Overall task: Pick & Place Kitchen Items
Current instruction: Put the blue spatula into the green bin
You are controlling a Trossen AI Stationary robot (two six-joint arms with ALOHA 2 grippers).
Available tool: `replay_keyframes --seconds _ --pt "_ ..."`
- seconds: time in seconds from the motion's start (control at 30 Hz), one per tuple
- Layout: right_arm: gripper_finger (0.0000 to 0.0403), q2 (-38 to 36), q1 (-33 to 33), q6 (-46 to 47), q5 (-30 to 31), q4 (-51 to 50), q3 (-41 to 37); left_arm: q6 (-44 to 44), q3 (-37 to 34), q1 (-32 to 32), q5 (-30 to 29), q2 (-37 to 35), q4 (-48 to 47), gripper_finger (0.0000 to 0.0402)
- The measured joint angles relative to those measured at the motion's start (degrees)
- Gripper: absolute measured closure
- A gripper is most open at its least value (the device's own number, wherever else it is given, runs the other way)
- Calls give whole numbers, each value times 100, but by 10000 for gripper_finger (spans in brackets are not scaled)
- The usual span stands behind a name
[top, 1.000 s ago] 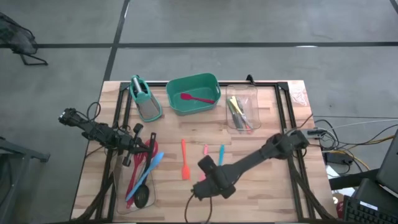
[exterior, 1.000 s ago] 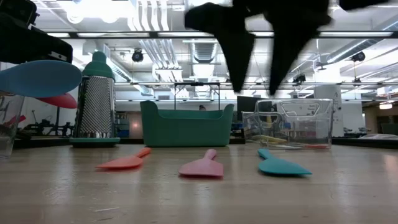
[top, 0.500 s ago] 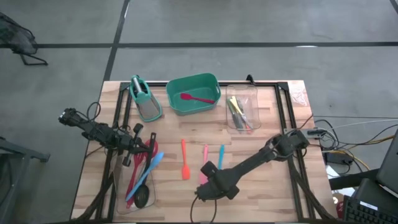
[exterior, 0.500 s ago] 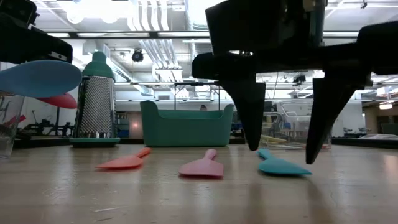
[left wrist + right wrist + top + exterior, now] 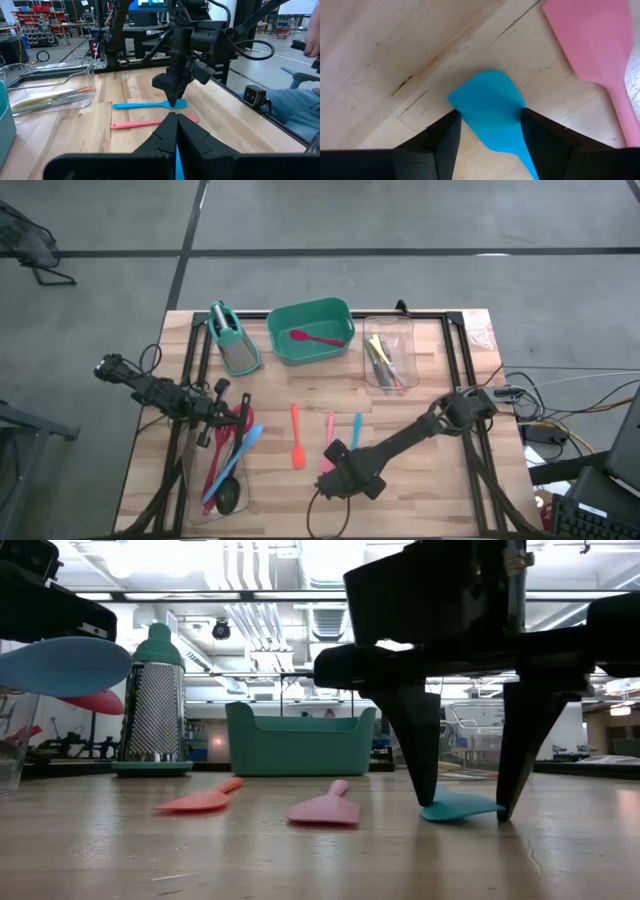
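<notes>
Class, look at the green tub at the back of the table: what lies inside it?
Inside the green tub lies one red spatula, seen from above. From table height the tub's wall hides it, so nothing inside shows in that view.

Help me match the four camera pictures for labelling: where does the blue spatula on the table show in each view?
High view: blue spatula right of the pink spatula, blade end under the right gripper.
Low view: blade between the gripper's fingers.
Left wrist view: lies beyond the pink one.
Right wrist view: blade between the fingers.
Shared landmark: the pink spatula.
</notes>
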Motion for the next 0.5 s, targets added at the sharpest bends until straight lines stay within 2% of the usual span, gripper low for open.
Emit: replay_keyframes --seconds 0.23,0.5 --pt "247 16 -63 309 -7 97 23 0 0 1 1 0 0 392" --pt "344 76 -79 807 53 242 359 -2 0 2 0 0 2 392"
